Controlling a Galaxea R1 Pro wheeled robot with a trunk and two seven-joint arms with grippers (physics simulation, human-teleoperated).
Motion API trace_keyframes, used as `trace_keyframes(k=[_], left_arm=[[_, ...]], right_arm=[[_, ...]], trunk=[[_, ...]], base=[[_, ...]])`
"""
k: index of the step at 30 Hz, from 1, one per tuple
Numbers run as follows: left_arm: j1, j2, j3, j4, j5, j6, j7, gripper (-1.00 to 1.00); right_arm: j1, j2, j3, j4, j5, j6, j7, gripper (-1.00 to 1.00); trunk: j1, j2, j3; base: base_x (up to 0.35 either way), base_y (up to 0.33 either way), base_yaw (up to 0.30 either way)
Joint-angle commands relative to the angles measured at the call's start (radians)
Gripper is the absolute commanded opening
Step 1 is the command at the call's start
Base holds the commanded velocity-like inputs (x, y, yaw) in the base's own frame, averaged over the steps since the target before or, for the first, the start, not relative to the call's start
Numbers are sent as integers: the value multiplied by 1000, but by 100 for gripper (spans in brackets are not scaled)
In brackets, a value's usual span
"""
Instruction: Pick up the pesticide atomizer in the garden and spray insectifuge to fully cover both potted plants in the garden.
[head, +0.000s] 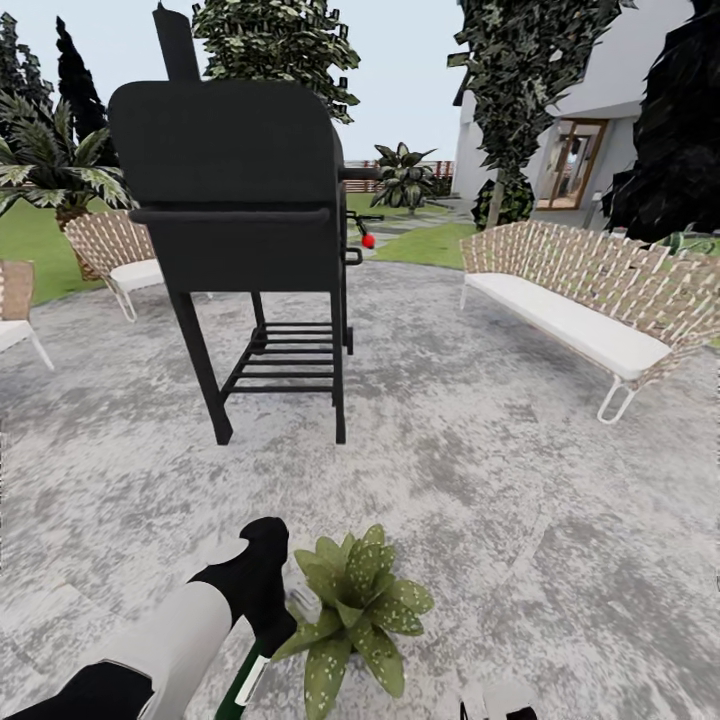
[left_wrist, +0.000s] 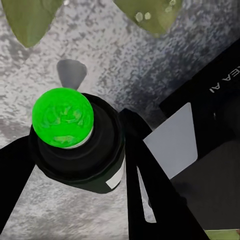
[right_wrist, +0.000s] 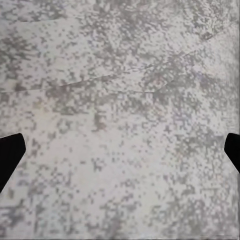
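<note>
Speckled grey paving (head: 470, 470) spreads across the patio, with green lawn and trees behind and a white house at the far right. On the paving stands a black barbecue grill (head: 240, 200) on four legs with a slatted lower shelf, well apart from the robot and straight ahead. A woven bench with a white cushion (head: 590, 300) sits to the right of the grill, and two matching woven chairs (head: 115, 250) stand at the left, by a palm. Farther off, past the grill, a second leafy plant (head: 403, 178) rises near the fence.

Close to the robot, a potted plant (head: 355, 610) with pointed, pale-speckled olive leaves sits low on the paving; its pot is hidden by the leaves. Just beside it on the left hangs the left gripper (left_wrist: 75, 165), its black wrist over the plant's edge in the head view.

Seen from the left wrist, the pesticide atomizer (left_wrist: 75, 145) sits between the two black fingers (left_wrist: 150, 200), clamped: a dark rounded body topped by a bright green cap, with a white patch on its side. Leaf tips show above it. From the head, only a green-and-white sliver of the bottle (head: 243, 685) pokes below the wrist.

Looking along the right gripper (right_wrist: 120, 150), there is bare paving, with the dark fingertips (right_wrist: 10, 155) spread wide at either edge, holding nothing.
</note>
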Motion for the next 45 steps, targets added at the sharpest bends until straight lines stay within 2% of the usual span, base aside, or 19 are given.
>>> trace_keyframes(k=[1, 4, 6, 10, 15, 19, 22, 28, 36, 45], left_arm=[[0, 1, -1, -2, -9, 9, -11, -100], [0, 5, -1, -1, -10, 8, -11, -100], [-1, 18, -4, 0, -14, 5, -26, -100], [-6, 87, -7, -1, -18, 3, -66, -100], [22, 135, -6, 1, -10, 4, -109, -100], [30, 127, -5, -7, -10, 5, -110, -100], [14, 116, -6, -15, -11, 6, -110, -100], [-46, 106, -6, -16, -15, 5, -111, -100], [-35, 107, -1, -6, -10, 7, -110, -100], [-35, 106, -3, -5, -14, 7, -110, -100]], right_arm=[[-1, 0, -8, 2, 11, -2, -4, 100], [-1, 0, -8, 1, 11, -2, -4, 100], [-1, 0, -8, 2, 11, -2, -5, 100], [-1, 0, -8, 2, 11, -2, -5, 100], [-1, 0, -8, 2, 11, -2, -4, 100], [0, 0, -7, 2, 11, -2, -4, 100], [-1, 1, -6, 2, 11, -2, -3, 100], [-1, 2, -7, -1, 11, -1, -5, 100], [-1, 2, -8, 1, 11, -2, -6, 100], [-1, 2, -8, 0, 10, -2, -5, 100]], trunk=[[-1, 0, -1], [-1, 0, -1], [-1, 0, -1], [-1, 0, -1], [-1, 0, -1], [-1, 0, -1], [-1, 0, -1], [-1, 0, -1], [-1, 0, -1], [-1, 0, 5]], base=[[-179, 0, -17], [-54, 0, -5], [-6, 0, -1], [0, 0, 0], [0, 0, 0], [0, 0, 0], [0, 0, 0], [0, 0, 0], [47, 91, -13], [-4, 295, -236]])
